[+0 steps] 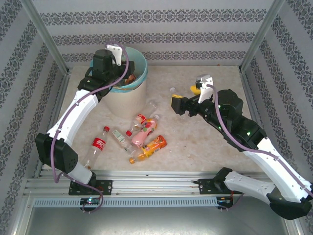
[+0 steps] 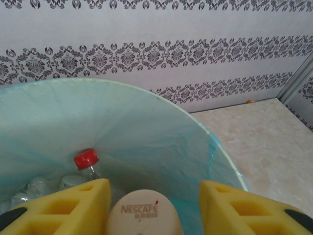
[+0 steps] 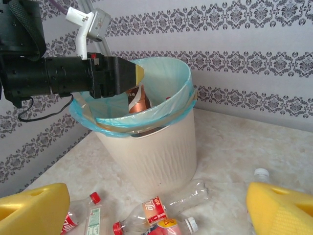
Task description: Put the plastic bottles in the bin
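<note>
The cream bin (image 1: 128, 100) with its blue-green liner (image 2: 146, 127) stands at the back left. My left gripper (image 2: 154, 205) hangs over it, open. A Nescafe bottle (image 2: 142, 213) sits between its yellow fingers, with a clear gap to the right finger. A red-capped bottle (image 2: 86, 159) lies inside the bin. From the right wrist view, the left gripper (image 3: 137, 73) is at the rim with the brown bottle (image 3: 138, 98) below its tip. Several plastic bottles (image 1: 145, 132) lie on the table in front of the bin. My right gripper (image 1: 182, 98) hovers open to their right, holding nothing.
A clear bottle with a white cap (image 3: 261, 174) lies close to my right gripper's right finger. A red-capped cola bottle (image 1: 95, 149) lies nearest the left arm. Patterned walls and metal posts (image 1: 46, 36) close in the table on three sides.
</note>
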Tool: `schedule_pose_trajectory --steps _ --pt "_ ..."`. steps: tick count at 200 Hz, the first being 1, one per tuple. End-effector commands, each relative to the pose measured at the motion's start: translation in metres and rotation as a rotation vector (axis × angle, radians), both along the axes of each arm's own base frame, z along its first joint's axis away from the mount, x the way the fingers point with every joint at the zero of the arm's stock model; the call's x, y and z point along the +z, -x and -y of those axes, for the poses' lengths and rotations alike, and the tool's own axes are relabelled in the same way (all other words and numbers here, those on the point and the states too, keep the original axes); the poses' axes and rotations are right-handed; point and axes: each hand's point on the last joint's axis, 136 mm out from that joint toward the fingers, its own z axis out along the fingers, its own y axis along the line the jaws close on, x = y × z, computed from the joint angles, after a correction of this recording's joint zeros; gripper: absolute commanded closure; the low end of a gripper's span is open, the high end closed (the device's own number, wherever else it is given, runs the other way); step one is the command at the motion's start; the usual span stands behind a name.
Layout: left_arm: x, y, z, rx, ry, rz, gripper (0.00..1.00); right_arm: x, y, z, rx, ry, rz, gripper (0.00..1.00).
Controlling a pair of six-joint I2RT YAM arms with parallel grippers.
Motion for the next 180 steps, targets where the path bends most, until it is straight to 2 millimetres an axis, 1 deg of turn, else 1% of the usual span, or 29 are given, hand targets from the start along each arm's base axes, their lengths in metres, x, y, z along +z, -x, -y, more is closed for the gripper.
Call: schedule_pose_trajectory --steps 1,23,31,43,52,61,75,85,97,136,180 --pt "0.02 0.0 -0.003 -0.006 0.039 0.051 0.36 0.001 0.0 0.002 -0.015 -0.018 -0.005 0.07" --pt "0.021 0.001 -0.004 -0.006 0.037 0.05 0.36 -0.003 -0.001 0.001 -0.015 -0.016 -0.013 0.07" --pt "0.02 0.001 -0.004 -0.008 0.036 0.05 0.39 -0.003 0.0 0.0 -0.01 -0.014 -0.015 0.07" --pt "0.017 0.001 -0.005 -0.005 0.03 0.045 0.46 -0.002 0.0 0.0 -0.009 -0.009 -0.014 0.07" --pt "0.013 0.0 -0.006 -0.001 0.025 0.035 0.48 -0.001 -0.001 0.0 -0.011 -0.007 -0.011 0.07" --pt "0.005 -0.001 -0.007 0.002 0.018 0.011 0.47 0.0 -0.001 -0.001 -0.009 -0.005 -0.007 0.07" --pt "-0.01 -0.005 -0.009 0.011 0.013 -0.04 0.39 0.001 -0.002 0.0 -0.011 -0.001 -0.004 0.07" --pt "-0.019 -0.01 -0.012 0.026 0.009 -0.072 0.38 0.001 -0.002 -0.001 -0.01 0.0 -0.003 0.07" --pt "-0.024 -0.014 -0.017 0.05 0.007 -0.085 0.38 0.002 -0.003 -0.002 -0.006 0.002 -0.005 0.07" --pt "-0.024 -0.021 -0.02 0.064 0.028 -0.095 0.39 0.001 -0.004 -0.003 -0.005 0.007 -0.007 0.07" --pt "-0.021 -0.021 -0.022 0.06 0.043 -0.09 0.39 -0.003 -0.005 -0.001 -0.019 0.016 -0.013 0.07"
